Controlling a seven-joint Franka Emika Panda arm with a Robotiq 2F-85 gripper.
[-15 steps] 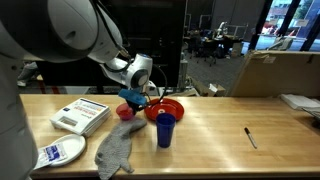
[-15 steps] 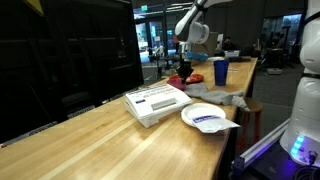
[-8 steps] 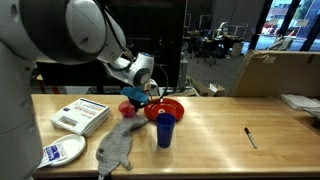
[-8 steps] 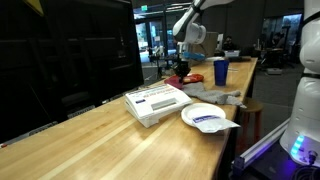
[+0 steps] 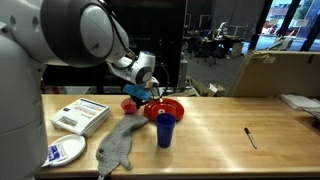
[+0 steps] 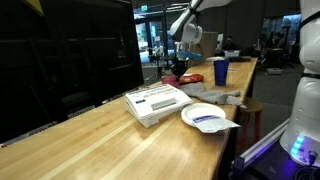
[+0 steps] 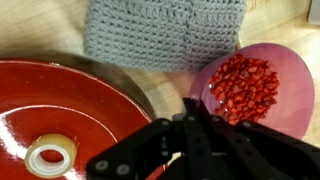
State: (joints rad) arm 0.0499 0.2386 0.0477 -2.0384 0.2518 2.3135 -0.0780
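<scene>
Wrist view: your claw [image 7: 193, 108] enters from the bottom centre with its fingers drawn together. The tips sit at the left rim of the small pink bowl [image 7: 258, 88], which is filled with red bits and lies at right of frame; you cannot tell whether they pinch that rim. The red plate [image 7: 70, 95] fills the lower left and has a tape roll [image 7: 50, 157] on it. A grey knitted cloth [image 7: 165, 35] lies along the top edge. In an exterior view, a blue cup [image 5: 165, 130] stands on the tabletop [image 5: 225, 125], just below the red plate.
</scene>
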